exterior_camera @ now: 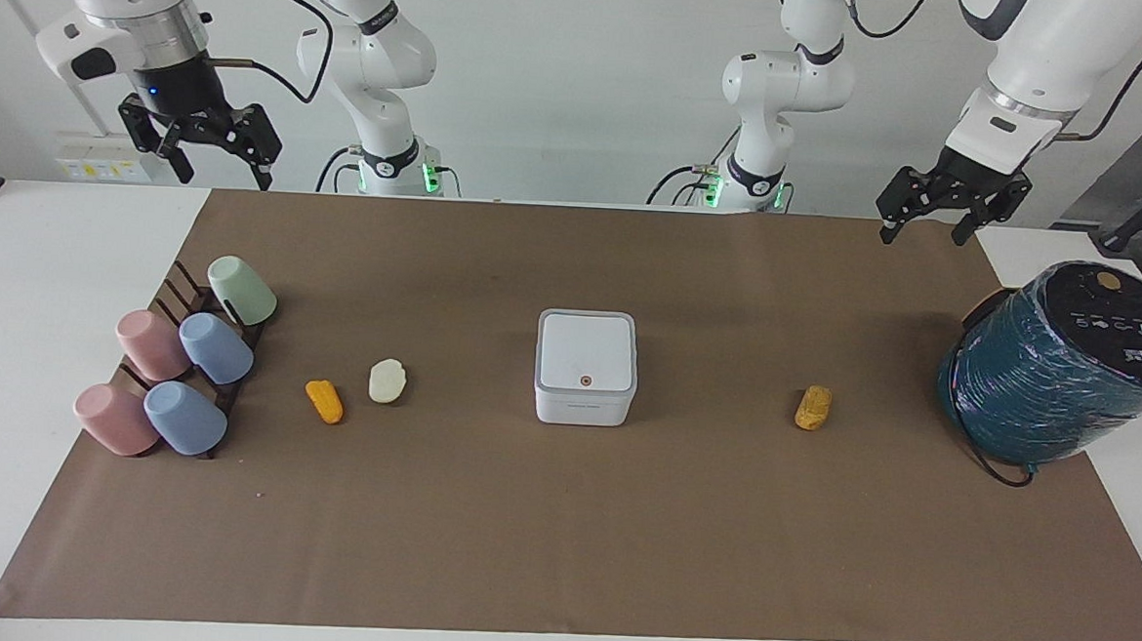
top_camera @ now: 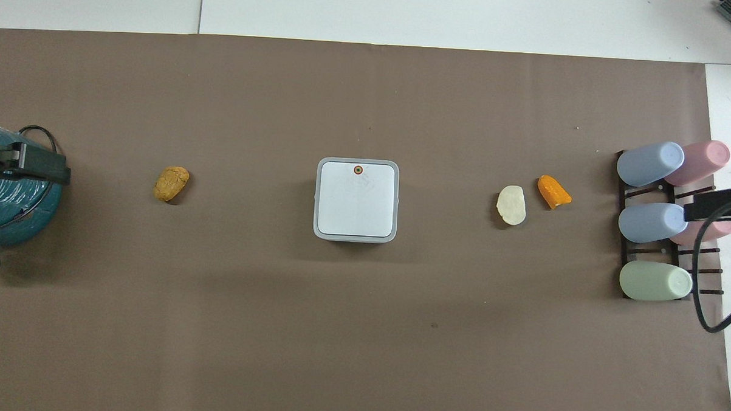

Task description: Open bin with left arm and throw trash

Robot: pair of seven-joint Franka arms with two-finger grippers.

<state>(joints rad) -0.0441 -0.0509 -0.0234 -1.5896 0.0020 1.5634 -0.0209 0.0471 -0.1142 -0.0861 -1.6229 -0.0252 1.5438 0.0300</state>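
The white square bin (exterior_camera: 586, 365) (top_camera: 356, 199) stands mid-mat with its lid down, a small brown dot on the lid. One yellow-orange trash lump (exterior_camera: 814, 407) (top_camera: 171, 183) lies beside the bin toward the left arm's end. An orange lump (exterior_camera: 324, 400) (top_camera: 553, 192) and a cream lump (exterior_camera: 387, 381) (top_camera: 511, 205) lie toward the right arm's end. My left gripper (exterior_camera: 925, 232) hangs open and empty, high over the mat by the teal cylinder. The right gripper (exterior_camera: 224, 173) waits open and empty, raised over the table at its own end.
A large teal wrapped cylinder (exterior_camera: 1067, 361) (top_camera: 6, 211) lies at the left arm's end of the table. A dark rack (exterior_camera: 177, 290) with several pastel cups (exterior_camera: 216, 348) (top_camera: 649, 164) sits at the right arm's end. Brown paper (exterior_camera: 560, 535) covers the table.
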